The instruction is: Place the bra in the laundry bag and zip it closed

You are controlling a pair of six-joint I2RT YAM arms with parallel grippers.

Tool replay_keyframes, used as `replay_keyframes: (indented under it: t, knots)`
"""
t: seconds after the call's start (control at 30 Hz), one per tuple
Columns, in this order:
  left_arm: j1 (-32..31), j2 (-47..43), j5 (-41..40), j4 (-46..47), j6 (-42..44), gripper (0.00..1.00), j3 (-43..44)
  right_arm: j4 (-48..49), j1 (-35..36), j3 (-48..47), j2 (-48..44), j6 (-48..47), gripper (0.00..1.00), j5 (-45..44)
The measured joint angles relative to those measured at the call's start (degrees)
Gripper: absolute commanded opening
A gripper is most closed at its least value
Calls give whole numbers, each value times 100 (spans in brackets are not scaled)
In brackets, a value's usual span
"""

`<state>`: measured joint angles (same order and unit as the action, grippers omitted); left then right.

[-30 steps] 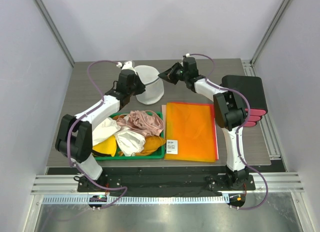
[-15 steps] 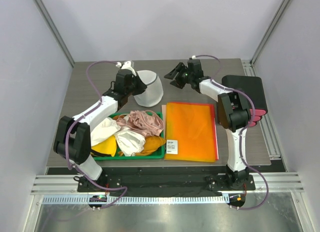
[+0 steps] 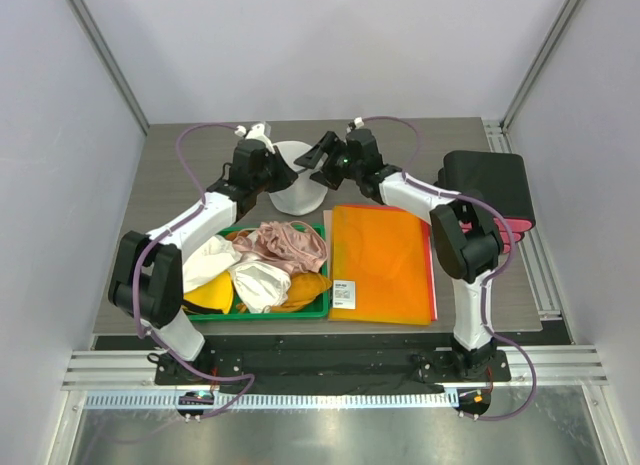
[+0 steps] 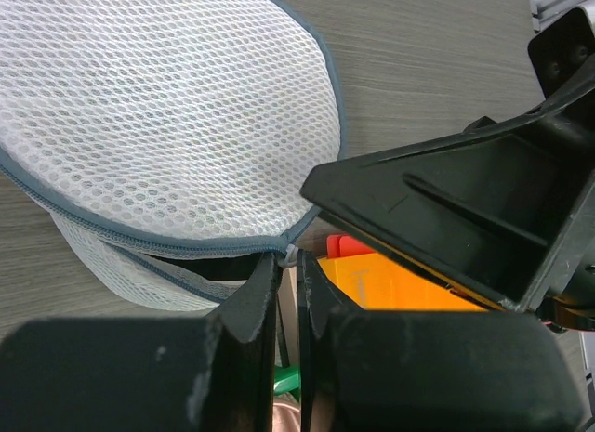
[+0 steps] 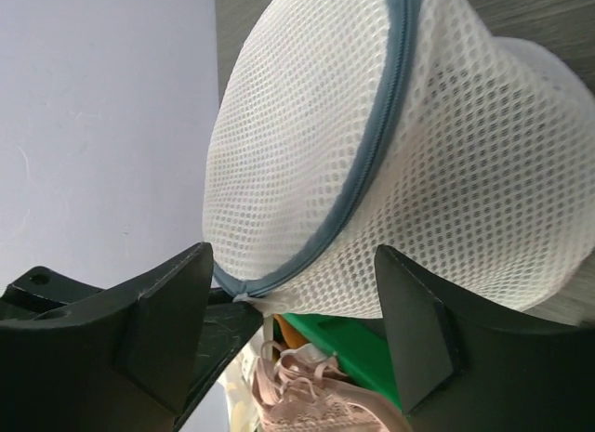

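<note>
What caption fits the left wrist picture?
Left gripper pinching the white mesh laundry bag at its zipper rim.

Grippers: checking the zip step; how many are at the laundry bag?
2. Left gripper pinches the laundry bag at its zipper rim; right gripper is open, fingers either side of it.

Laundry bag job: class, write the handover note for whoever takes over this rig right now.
Left claw: nearly shut, pinching the laundry bag at its zip edge.
Right claw: open, straddling the bag, gripping nothing.
Bra: not visible in any view; the green tray shows only pink, white and yellow garments. Whether it is inside the bag cannot be told.
Zip: still open near the left claw, a dark gap showing between its edges.
Left: confirm the bra is inside, finish the zip, release.
</note>
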<state>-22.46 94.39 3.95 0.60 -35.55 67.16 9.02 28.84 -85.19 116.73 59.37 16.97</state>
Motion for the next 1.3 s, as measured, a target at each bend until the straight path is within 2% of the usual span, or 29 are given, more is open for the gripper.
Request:
replay_keyframes:
  t: [0.07,0.13,0.17,0.27,0.33,0.37,0.4,0.63,0.97,1.03,1.07,1.17,1.2,1.23,1.3]
  knots:
    - [0,0,31,0,0,0,0,4,52,-28,7,107,63,-15]
    - [0,0,44,0,2,0,0,35,70,-98,39,205,51,-44]
    - [0,0,42,0,4,0,0,48,68,-129,59,238,37,-55]
    - [0,0,26,-2,7,0,0,52,50,-177,105,328,26,-144]
    - [0,0,-4,-7,4,0,0,48,11,-238,181,376,14,-140]
    - [0,0,-31,-7,4,0,0,57,-9,-293,245,385,3,-118]
    - [0,7,-63,-2,4,0,2,63,-39,-343,306,411,1,-57]
    - [-4,46,-494,-46,-28,0,4,85,-240,-807,765,431,1,479]
    - [63,-229,-1093,57,-184,0,-260,-48,-592,-2444,1943,-33,2,1556]
    - [66,-289,-1099,103,-181,0,-321,-81,-590,-2586,2022,-81,10,1690]
    - [68,-295,-1075,118,-181,0,-332,-98,-590,-2612,2026,-96,24,1722]
    - [87,-297,-944,107,-175,0,-334,-129,-590,-2625,2026,-203,47,1615]
    - [105,-304,-885,83,-177,0,-334,-162,-610,-2605,2013,-284,50,1484]
    - [118,-304,-844,79,-177,0,-334,-210,-640,-2559,1985,-341,58,1333]
    - [142,-304,-754,76,-186,0,-334,-299,-688,-2212,1786,-439,64,1019]
